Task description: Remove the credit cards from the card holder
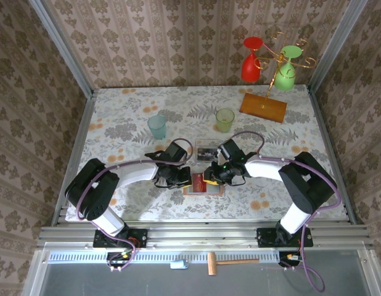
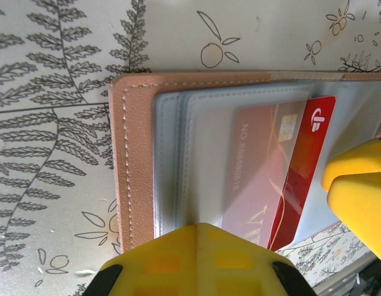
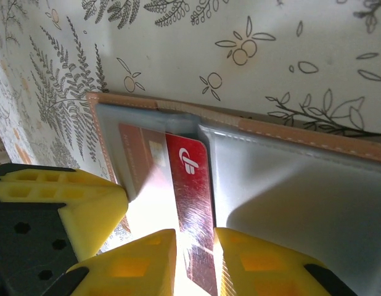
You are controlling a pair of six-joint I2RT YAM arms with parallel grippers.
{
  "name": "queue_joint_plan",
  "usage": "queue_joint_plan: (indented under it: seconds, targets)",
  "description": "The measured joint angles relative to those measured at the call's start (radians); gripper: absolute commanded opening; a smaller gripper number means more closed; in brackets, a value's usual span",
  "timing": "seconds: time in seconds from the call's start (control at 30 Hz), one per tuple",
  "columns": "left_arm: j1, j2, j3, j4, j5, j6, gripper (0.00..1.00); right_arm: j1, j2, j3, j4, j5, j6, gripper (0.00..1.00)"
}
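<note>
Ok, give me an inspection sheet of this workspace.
Surface: floral-patterned table.
Job's things: card holder open flat; red credit card partly out of its clear pocket.
Clutter: two cups, clear plastic tray, orange stand base hung with red and green glasses.
Claws: left claw shut, at the holder's edge; right claw part open around the credit card.
Cables: purple cable looping along the arms.
Surroundings: wallpapered walls; mallet in front.

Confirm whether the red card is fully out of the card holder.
No: in the right wrist view, the red card is partly tucked in the card holder pocket, right gripper part open around its edge.
</note>
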Motion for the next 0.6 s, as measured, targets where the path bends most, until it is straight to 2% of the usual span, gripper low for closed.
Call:
queue_joint_plan:
  seconds: [0.6]
  targets:
    - [0.0,0.0,0.0,0.0,0.0,0.0,0.02,-0.011,0.046,-0.028,0.087,-0.059,0.023,0.2]
